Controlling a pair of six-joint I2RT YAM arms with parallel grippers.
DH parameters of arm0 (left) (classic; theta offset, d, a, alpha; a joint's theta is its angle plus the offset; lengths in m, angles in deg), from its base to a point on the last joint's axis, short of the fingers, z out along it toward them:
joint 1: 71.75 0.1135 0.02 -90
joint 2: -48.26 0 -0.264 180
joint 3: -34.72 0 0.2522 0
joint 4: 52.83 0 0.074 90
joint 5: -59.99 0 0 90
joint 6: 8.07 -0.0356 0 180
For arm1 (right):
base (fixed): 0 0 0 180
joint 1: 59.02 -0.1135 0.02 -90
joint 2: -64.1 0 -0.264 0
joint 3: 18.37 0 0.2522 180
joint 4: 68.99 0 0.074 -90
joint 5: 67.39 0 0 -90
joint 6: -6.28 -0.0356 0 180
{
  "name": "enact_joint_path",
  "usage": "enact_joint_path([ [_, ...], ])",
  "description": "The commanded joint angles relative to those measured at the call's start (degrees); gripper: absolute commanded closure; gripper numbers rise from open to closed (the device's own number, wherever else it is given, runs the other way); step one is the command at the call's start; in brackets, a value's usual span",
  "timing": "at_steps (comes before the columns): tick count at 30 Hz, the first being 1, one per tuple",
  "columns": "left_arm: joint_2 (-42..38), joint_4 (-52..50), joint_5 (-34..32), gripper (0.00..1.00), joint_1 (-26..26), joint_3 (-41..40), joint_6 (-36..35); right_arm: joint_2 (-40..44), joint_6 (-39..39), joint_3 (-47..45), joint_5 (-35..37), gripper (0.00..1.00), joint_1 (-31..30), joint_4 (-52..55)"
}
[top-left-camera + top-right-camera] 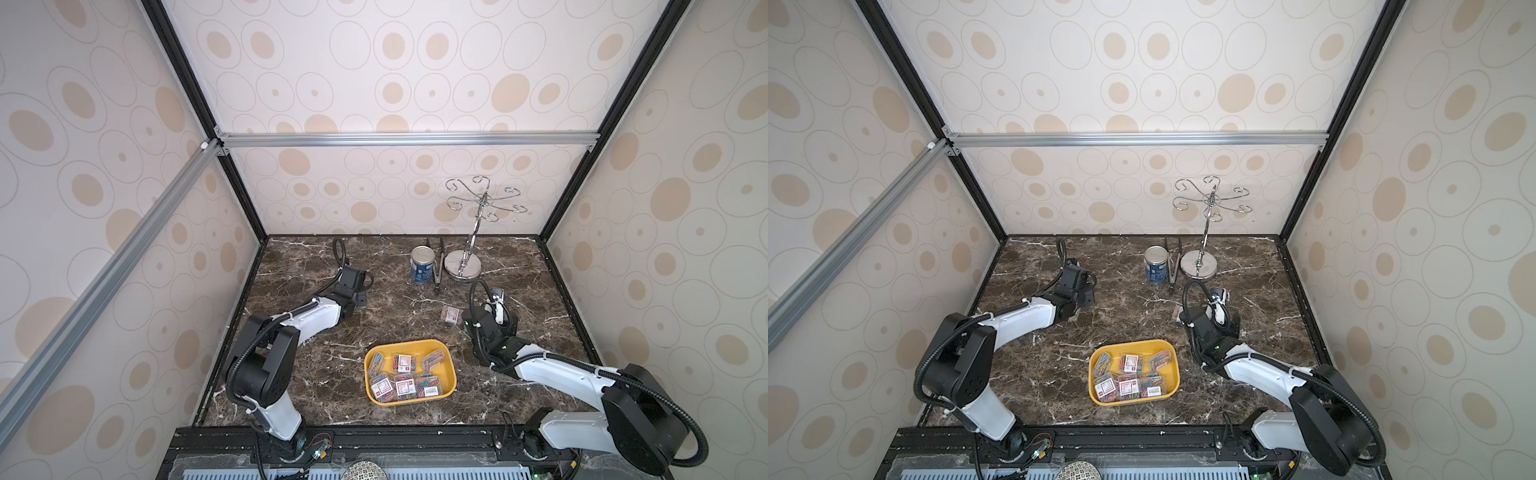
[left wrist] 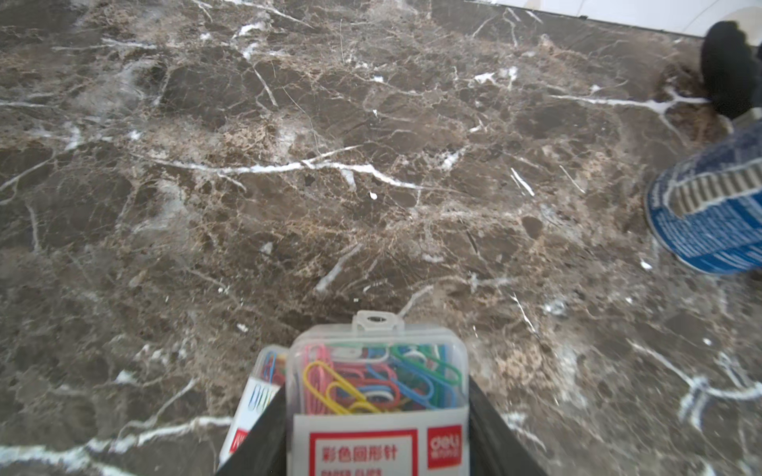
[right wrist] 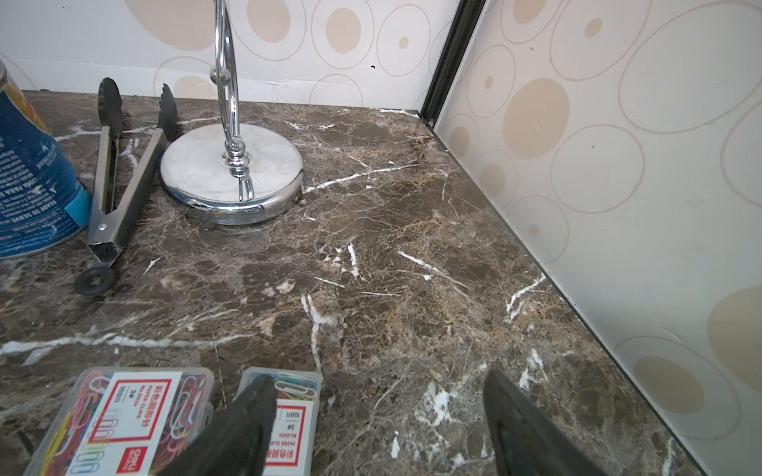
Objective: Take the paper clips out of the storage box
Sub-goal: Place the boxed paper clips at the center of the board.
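Left end effector [image 2: 379, 416] clamped on one clear case of paper clips [image 2: 377, 371]. Right end effector [image 3: 379, 408] spread, empty. Loose case [image 1: 451, 313] at 1 o'clock from storage box [image 1: 405, 343].

The storage box [image 1: 411, 345] is plain yellow. The paper clips [image 1: 402, 363] are multicoloured, in clear cases with red-and-white labels. The table [image 1: 299, 257] is dark brown marble veined in white. The tin can [image 1: 421, 272] wears a blue label. The walls [image 1: 415, 83] are cream with beige ovals and thin rings.
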Motion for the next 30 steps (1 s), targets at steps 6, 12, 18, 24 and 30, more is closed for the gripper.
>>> enact_joint_path([
  [6,7.37,0.83,6.99,0.53,0.91,6.43,-1.2,0.24,0.2,0.71,1.42,0.2,-0.42,-0.07],
  [12,8.55,2.36,7.59,0.52,-0.34,5.73,-1.42,-0.19,0.26,0.99,1.37,0.2,-0.45,0.11],
  [18,11.37,2.24,7.79,0.51,-0.44,6.64,-1.58,-0.46,0.25,1.25,1.55,0.2,-0.47,0.25],
  [24,11.8,2.43,7.58,0.49,-0.66,6.59,-2.11,-0.8,0.24,1.53,1.63,0.2,-0.54,0.35],
  [30,12.39,2.46,7.16,0.45,-0.65,6.86,-1.96,-1.12,0.35,1.74,1.8,0.2,-0.63,0.46],
])
